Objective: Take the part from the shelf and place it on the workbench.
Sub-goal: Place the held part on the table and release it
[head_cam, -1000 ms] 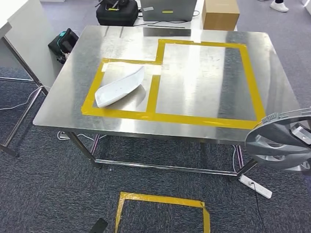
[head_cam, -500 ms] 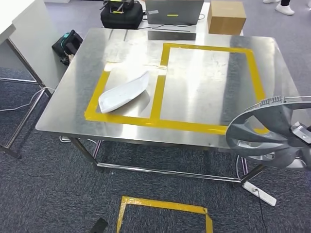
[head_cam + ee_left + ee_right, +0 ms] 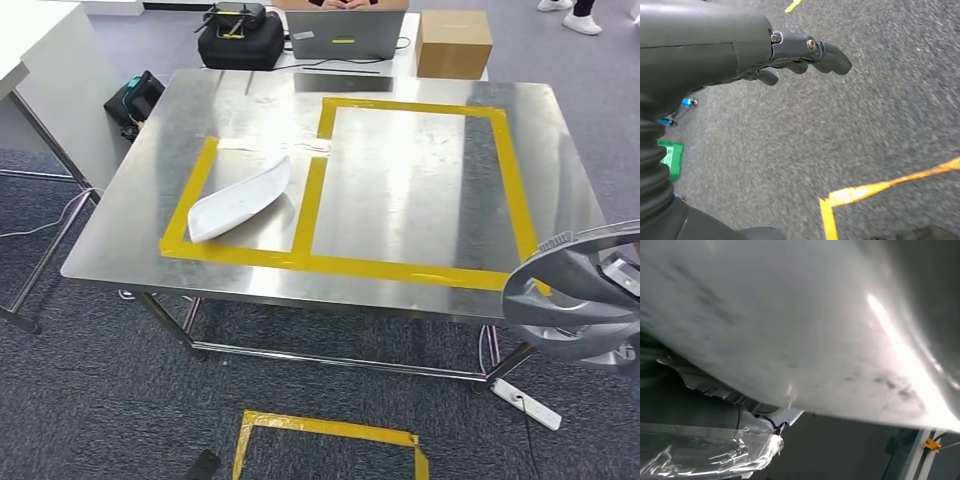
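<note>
A steel workbench point(image 3: 423, 190) with two yellow tape frames stands ahead of me. A white curved part point(image 3: 238, 198) lies in the smaller left frame. A large grey round part point(image 3: 570, 290) hangs in the air off the bench's near right corner, level with its front edge. My right hand carries it from behind and is hidden by it. The right wrist view sees the part's grey surface point(image 3: 798, 325) from very close. My left hand point(image 3: 753, 55) hangs over the carpet with its fingers stretched out and holds nothing.
Beyond the bench sit a black bag point(image 3: 240, 40), a laptop point(image 3: 343, 33) and a cardboard box point(image 3: 453, 42). A white table point(image 3: 38, 60) stands at the left. A power strip point(image 3: 527, 402) and a yellow tape square point(image 3: 328, 440) lie on the carpet.
The whole picture has swayed with the camera. The grey part swung left toward the bench's front edge, then back to the right edge of the picture.
</note>
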`<state>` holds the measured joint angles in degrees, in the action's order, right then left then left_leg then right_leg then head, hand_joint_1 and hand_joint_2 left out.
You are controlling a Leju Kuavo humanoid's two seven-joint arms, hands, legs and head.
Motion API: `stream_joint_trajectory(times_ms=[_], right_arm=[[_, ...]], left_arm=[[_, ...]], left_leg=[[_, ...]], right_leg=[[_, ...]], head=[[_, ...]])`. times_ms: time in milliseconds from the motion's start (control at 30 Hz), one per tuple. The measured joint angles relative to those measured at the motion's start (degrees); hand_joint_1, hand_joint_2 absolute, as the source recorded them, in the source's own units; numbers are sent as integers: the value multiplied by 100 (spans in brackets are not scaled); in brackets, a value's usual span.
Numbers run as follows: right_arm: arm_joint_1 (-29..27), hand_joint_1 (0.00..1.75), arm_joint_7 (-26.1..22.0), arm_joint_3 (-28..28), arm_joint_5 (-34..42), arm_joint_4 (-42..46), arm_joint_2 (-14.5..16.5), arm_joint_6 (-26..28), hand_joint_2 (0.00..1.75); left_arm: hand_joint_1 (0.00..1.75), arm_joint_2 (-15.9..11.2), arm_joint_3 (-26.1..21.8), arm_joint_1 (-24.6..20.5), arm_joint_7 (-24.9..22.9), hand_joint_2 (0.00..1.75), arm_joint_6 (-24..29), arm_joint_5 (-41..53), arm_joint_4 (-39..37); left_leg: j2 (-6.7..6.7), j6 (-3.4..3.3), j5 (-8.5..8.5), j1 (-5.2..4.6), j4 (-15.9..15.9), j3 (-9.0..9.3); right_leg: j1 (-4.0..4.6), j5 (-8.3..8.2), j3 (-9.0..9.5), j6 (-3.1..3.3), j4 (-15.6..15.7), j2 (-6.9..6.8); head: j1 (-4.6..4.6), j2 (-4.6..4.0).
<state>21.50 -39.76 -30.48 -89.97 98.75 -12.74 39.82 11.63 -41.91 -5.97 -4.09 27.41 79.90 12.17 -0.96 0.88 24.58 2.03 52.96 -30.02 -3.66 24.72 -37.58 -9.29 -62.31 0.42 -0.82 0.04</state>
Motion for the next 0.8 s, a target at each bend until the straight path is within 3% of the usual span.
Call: stream_joint_trajectory(times_ms=[33,67,133,200,267,333,367,400,433,467,533,567,633,733,800], right_arm=[[6,175,-2,1,0,-5,-3,2,175],[1,175,-2,-1,0,-14,-7,2,175],[-15,175,-8,0,-4,-27,-15,2,175],[-25,175,-8,5,-9,-33,-23,0,175],[-4,175,-3,13,-7,-33,-33,0,175],[16,175,-1,20,-5,-35,-36,0,175],[21,175,-1,22,-5,-38,-36,0,175],[20,175,-1,22,-6,-41,-36,0,175],[18,175,-1,23,-6,-45,-36,0,175],[17,175,-1,23,-6,-49,-36,0,175],[5,175,-1,23,-6,-61,-36,0,175],[-11,175,-1,23,-6,-72,-34,0,175],[-38,175,-2,23,-8,-90,-33,0,175],[-44,175,-2,25,-7,-102,-33,0,175],[-22,175,-2,28,-6,-112,-34,0,175]], left_arm=[[0,-12,-2,-2,0,175,8,-6,1],[0,-26,-4,-3,0,175,19,-9,2],[0,-33,-8,0,0,175,37,-15,3],[0,-30,-11,-5,0,175,42,-21,3],[0,-28,-13,-22,0,175,47,-25,3],[0,-25,-14,-30,0,175,65,-26,3],[0,-25,-15,-28,0,175,80,-26,3],[0,-24,-15,-22,0,175,100,-25,3],[0,-24,-16,-15,2,175,121,-24,3],[0,-25,-17,-10,3,175,140,-22,3],[0,-29,-18,-2,8,175,166,-22,3],[0,-30,-18,0,9,175,172,-22,3],[0,-25,-18,5,14,175,179,-24,3],[0,-25,-23,14,19,175,195,-55,3],[0,-20,-27,18,20,175,203,-68,3]], left_leg=[[-5,86,100,38,160,-48],[-10,156,179,51,290,-102],[-14,244,272,51,427,-178],[5,290,350,43,499,-218],[42,281,576,30,944,-437],[61,228,873,-13,1748,-900],[63,191,941,-50,2061,-1112],[63,138,907,-94,2196,-1244],[62,71,770,-146,2123,-1274],[62,-15,551,-208,1857,-1203],[59,-217,96,-352,1085,-911],[65,-275,-34,-396,774,-782],[72,-289,-94,-422,513,-673],[63,-276,-93,-399,436,-627],[40,-271,-95,-420,422,-601]], right_leg=[[-32,-44,136,-35,221,28],[-49,-10,190,2,289,59],[-64,82,149,209,187,98],[-80,111,94,332,111,94],[-70,124,87,394,106,93],[-40,124,104,418,136,76],[-18,127,111,429,147,67],[5,134,117,441,153,61],[26,143,124,456,157,59],[42,149,134,467,165,61],[72,157,164,476,193,69],[95,160,174,474,203,74],[142,166,192,466,231,75],[163,240,196,476,213,36],[197,229,216,695,220,1]], head=[[27,0],[29,0],[8,0],[-47,0],[-74,0],[-86,0],[-86,0],[-85,0],[-85,0],[-85,0],[-87,0],[-87,0],[-85,0],[-74,0],[-46,0]])
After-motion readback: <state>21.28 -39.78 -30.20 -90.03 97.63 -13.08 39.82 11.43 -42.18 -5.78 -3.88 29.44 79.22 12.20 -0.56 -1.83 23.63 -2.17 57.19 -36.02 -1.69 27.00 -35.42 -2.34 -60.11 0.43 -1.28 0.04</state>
